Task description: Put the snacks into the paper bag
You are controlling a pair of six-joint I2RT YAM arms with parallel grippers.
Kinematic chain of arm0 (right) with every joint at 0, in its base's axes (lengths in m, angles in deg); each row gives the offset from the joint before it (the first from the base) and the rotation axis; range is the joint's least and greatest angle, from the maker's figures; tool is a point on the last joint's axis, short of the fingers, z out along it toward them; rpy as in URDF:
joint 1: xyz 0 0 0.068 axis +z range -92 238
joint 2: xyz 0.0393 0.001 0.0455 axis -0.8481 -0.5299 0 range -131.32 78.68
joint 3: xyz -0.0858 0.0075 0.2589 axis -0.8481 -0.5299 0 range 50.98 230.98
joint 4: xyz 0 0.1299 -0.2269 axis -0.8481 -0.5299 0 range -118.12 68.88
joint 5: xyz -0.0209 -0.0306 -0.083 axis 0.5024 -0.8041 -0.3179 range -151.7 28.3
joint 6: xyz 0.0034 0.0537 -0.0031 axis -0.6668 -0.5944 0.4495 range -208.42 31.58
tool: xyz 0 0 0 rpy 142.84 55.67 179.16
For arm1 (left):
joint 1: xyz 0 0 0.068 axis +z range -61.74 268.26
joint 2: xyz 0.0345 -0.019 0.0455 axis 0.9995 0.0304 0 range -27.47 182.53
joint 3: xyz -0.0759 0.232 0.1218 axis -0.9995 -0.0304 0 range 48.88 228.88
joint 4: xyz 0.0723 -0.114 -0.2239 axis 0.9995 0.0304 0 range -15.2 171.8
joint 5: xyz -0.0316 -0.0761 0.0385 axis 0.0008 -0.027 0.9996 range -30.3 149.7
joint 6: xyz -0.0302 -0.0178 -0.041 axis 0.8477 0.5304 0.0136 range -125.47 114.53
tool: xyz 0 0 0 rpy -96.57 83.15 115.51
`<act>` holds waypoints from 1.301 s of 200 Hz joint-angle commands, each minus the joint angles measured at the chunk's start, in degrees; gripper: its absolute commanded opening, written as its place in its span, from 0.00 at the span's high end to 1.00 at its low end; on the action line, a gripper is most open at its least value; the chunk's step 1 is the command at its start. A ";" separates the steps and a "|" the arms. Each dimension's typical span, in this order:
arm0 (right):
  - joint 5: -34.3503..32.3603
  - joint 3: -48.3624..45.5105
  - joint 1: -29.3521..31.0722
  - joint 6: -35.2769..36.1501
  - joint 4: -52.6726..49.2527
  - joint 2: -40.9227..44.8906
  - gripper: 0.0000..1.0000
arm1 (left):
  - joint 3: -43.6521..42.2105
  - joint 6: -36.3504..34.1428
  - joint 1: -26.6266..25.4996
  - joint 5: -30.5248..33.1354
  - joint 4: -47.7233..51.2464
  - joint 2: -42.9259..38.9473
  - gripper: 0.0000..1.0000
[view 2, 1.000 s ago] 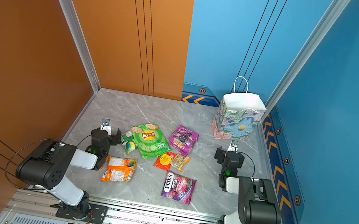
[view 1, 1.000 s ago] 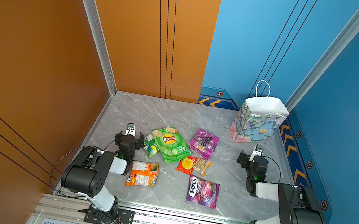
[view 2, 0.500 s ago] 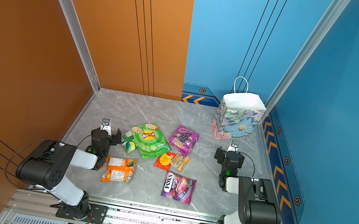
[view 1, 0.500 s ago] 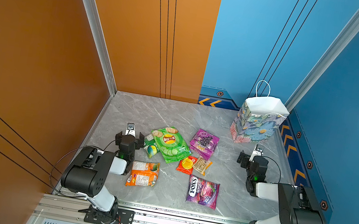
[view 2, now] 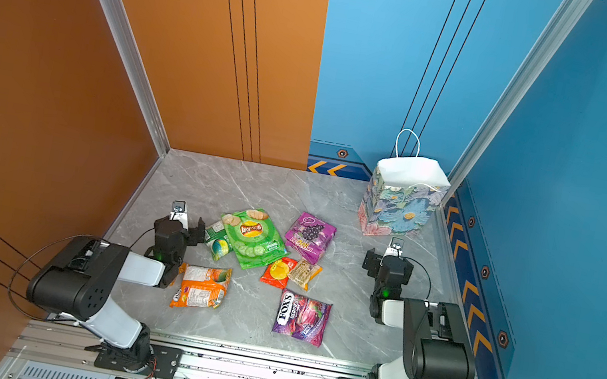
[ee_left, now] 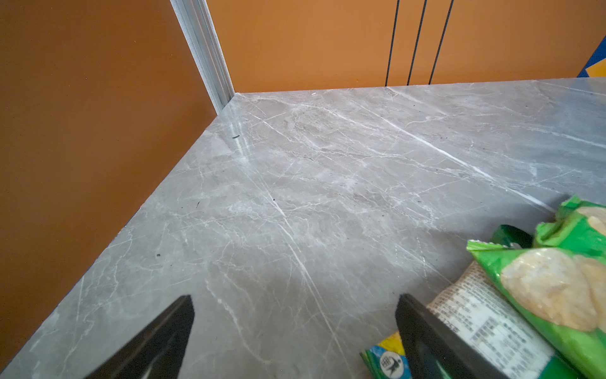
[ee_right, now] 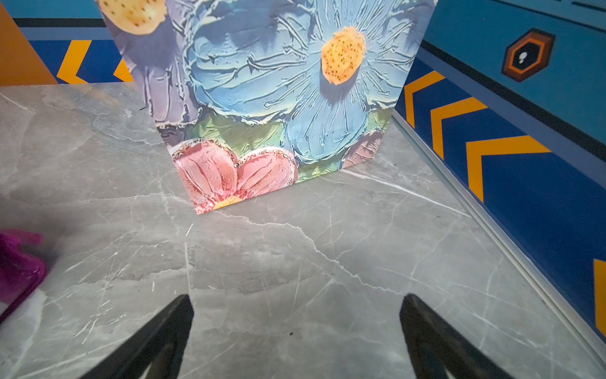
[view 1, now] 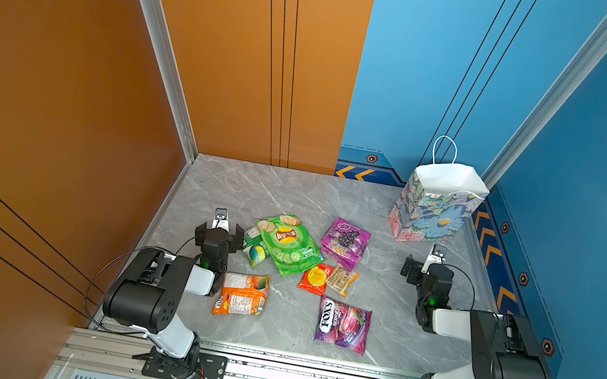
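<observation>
Nearby, front row: orange packet (view 1: 241,295) and purple FOXS packet (view 1: 343,324) lie flat on the bench (view 1: 251,190), closest to the arm bases.
Next back: red packet with yellow circle (view 1: 313,279) and tan bar (view 1: 341,280) lie touching, between the two arms.
Left end effector (ee_left: 295,297): jaws spread wide, nothing between them, low over bare bench.
Small green packet (view 1: 255,248): just beside that end effector's right finger; whether they touch cannot be told.
Right end effector (ee_right: 296,297): jaws equally wide, empty, low over bare bench.
Large green chip bag (view 1: 288,244): overlaps the small green packet, right of the left end effector.
Purple grape packet (view 1: 345,242): left of the right end effector, apart from it.
Paper bag (view 1: 430,215): upright near the far right corner, mouth open, straight ahead of the right end effector, near but not touching; every visible packet lies outside it.
</observation>
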State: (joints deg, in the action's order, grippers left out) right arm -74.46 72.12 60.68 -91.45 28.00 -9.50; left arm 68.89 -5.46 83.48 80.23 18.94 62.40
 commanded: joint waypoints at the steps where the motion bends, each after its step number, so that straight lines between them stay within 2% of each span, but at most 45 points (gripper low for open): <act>1: -1.28 0.32 0.31 -0.93 1.24 0.47 0.00 | 0.79 0.43 0.29 -0.40 0.73 -0.20 0.02; 93: -1.38 0.15 0.51 -0.59 1.47 0.54 0.00 | 0.27 0.24 0.28 -0.97 0.62 -0.45 0.02; 124: -1.84 -3.66 2.65 1.95 6.65 3.83 0.00 | -3.46 -2.46 -2.54 1.52 -5.88 -2.01 0.02; 138: -2.03 -4.02 3.33 2.90 2.61 8.61 0.00 | -6.39 -3.23 -3.66 4.11 -11.20 -3.46 0.02; 153: -1.58 -1.39 3.48 1.43 -8.68 14.73 0.00 | -7.71 -6.14 -6.15 5.83 -10.91 -7.69 0.02; 161: -0.03 0.42 3.45 0.92 -14.54 17.76 0.00 | -7.42 -8.44 -8.64 8.02 -8.47 -10.59 0.03; 179: 2.56 2.04 3.87 -0.10 -20.79 23.26 0.00 | -4.89 -11.65 -13.87 14.04 -1.95 -16.34 0.02; 199: 3.83 4.59 4.24 -4.29 -28.11 29.80 0.00 | -1.93 -9.77 -17.50 16.94 4.99 -22.09 0.02; 212: 3.05 7.79 4.40 -8.75 -34.95 33.96 0.00 | 2.50 -7.85 -20.33 20.40 15.78 -25.96 0.02; 220: 1.50 10.54 4.44 -11.74 -40.50 35.97 0.00 | 6.70 -5.00 -21.45 24.10 26.02 -28.00 0.02; 239: -3.91 18.62 3.90 -21.41 -56.24 38.96 0.00 | 15.53 7.14 -21.86 25.86 48.37 -30.97 0.02; 260: -1.09 23.96 1.19 -26.76 -66.50 40.50 0.00 | 20.13 20.30 -22.24 25.98 61.78 -32.47 0.02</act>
State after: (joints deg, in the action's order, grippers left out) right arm -74.76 90.00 64.20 -106.51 -18.01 28.79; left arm 84.01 -2.55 61.71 101.39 53.54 32.08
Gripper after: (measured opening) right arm 0.998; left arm 0.976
